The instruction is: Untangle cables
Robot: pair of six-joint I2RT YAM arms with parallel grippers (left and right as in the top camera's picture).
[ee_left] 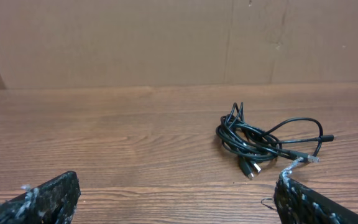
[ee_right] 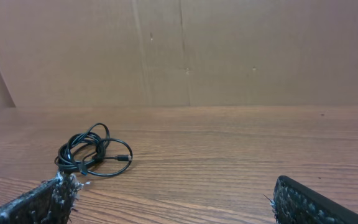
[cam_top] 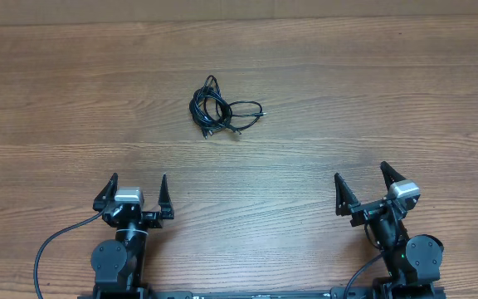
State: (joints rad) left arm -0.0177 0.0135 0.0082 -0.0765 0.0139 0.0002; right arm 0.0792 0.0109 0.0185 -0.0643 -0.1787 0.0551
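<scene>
facing the cables [cam_top: 216, 110] bunched well ahead, nearer the left gripper [cam_top: 138, 178] than the right gripper [cam_top: 360, 171]; holding both spread wide, empty.

**Overhead view.** A fixed camera looks straight down on the desk [cam_top: 372, 91]. The far edge lies along the top of the frame. The left hand [cam_top: 138, 179] and right hand [cam_top: 361, 172] are at the near edge, pointing toward the far side.

**Left wrist view.** A low camera close above the desk faces the far wall [ee_left: 117, 43]. Its own fingers [ee_left: 48, 199] fill the bottom corners.

**Right wrist view.** This has the same low, forward-facing pose, taken from the right side of the scene.

**Shared field.** All three views show the cables [cam_top: 222, 112] and the surrounding desk. The cables sit right of centre and fairly near in the left wrist view, and left of centre and farther off in the right wrist view.
</scene>
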